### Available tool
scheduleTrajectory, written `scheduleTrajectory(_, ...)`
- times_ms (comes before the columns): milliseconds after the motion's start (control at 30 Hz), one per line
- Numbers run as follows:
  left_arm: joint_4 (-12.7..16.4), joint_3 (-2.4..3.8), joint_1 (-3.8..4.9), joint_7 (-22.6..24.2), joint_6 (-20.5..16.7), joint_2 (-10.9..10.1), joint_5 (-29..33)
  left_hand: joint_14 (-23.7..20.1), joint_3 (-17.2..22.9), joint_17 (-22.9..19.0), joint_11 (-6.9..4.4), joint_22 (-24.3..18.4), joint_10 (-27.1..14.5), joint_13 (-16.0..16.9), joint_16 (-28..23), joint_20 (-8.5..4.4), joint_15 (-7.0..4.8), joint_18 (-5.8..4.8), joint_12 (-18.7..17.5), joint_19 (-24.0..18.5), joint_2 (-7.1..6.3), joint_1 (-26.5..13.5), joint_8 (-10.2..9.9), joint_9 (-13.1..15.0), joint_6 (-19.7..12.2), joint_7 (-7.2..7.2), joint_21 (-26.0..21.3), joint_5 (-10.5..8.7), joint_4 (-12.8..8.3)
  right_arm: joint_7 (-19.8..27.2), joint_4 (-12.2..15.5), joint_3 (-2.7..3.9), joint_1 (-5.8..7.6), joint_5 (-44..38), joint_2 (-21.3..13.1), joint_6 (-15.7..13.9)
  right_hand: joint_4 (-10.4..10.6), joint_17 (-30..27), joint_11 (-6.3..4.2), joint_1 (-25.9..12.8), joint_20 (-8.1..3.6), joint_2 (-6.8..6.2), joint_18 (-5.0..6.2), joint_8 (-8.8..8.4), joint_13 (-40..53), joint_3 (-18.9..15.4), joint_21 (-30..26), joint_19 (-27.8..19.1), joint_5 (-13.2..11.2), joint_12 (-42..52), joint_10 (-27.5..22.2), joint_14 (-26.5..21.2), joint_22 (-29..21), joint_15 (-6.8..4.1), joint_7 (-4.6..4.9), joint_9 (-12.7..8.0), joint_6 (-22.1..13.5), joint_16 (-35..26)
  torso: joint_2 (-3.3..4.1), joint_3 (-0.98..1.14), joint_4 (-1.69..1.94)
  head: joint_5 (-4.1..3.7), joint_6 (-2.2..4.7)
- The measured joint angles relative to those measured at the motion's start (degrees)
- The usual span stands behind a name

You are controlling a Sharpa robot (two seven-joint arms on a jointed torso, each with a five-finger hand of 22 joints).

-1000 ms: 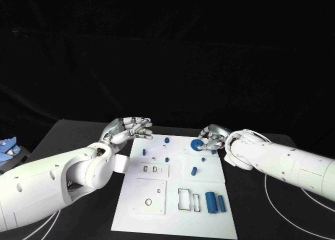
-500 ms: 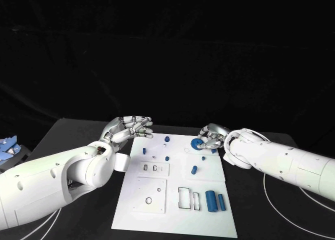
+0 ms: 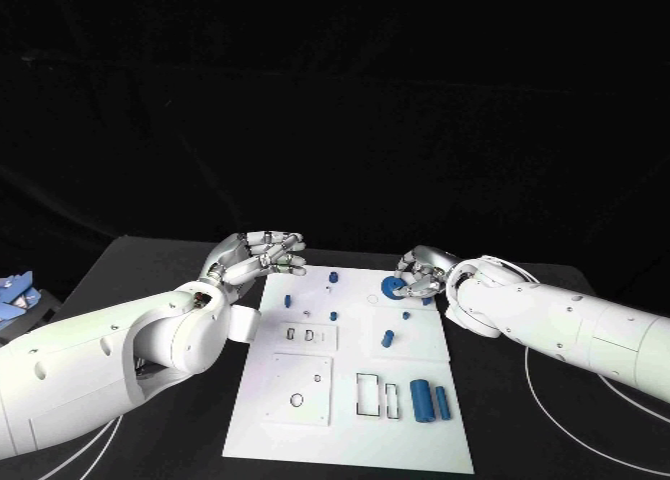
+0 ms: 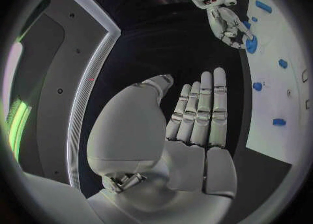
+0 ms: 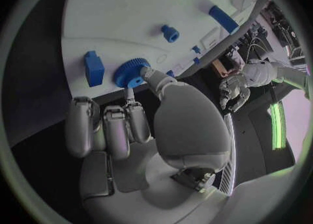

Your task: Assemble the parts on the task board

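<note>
The white task board [image 3: 314,420] lies in the middle of the black table. My right hand [image 3: 425,272] is at the board's far right corner and pinches a round blue gear [image 3: 394,287] between thumb and a finger, right at the board's surface. The right wrist view shows the gear [image 5: 132,73] in that pinch, next to a blue block [image 5: 94,68] and a small peg [image 5: 170,33]. My left hand [image 3: 260,257] hovers by the board's far left corner, holding nothing. Its fingers [image 4: 205,109] are stretched out side by side. Two blue cylinders [image 3: 422,400] lie near the board's front right.
Several small blue parts [image 3: 389,338] stand or lie across the board's far half, and slots and cut-outs [image 3: 367,395] mark its near half. A blue and white object [image 3: 7,297] lies at the table's left edge. White cables [image 3: 551,425] curve over the table at the right.
</note>
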Motion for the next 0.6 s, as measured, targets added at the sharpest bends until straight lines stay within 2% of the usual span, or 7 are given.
scheduleTrajectory(600, -0.10, 0.00, 0.00, -0.21, 0.12, 0.02, 0.00, 0.00, 0.00, -0.01, 0.00, 0.04, 0.00, 0.00, 0.00, 0.00, 0.00, 0.00, 0.00, 0.00, 0.00, 0.00, 0.00, -0.05, 0.00, 0.00, 0.00, 0.00, 0.00, -0.70, 1.45, -0.04, -0.30, -8.98, 0.07, -3.62, -0.18, -0.01, -0.41, 0.04, -0.22, -0.08, 0.01, -0.24, -0.01, 0.70, 0.51, 0.22, -0.10, 0.23, 0.40, 0.22, -0.01, -0.22, -0.35, -0.42, 0.76, 0.22, 0.04, 0.05, 0.00, 0.03, -0.09)
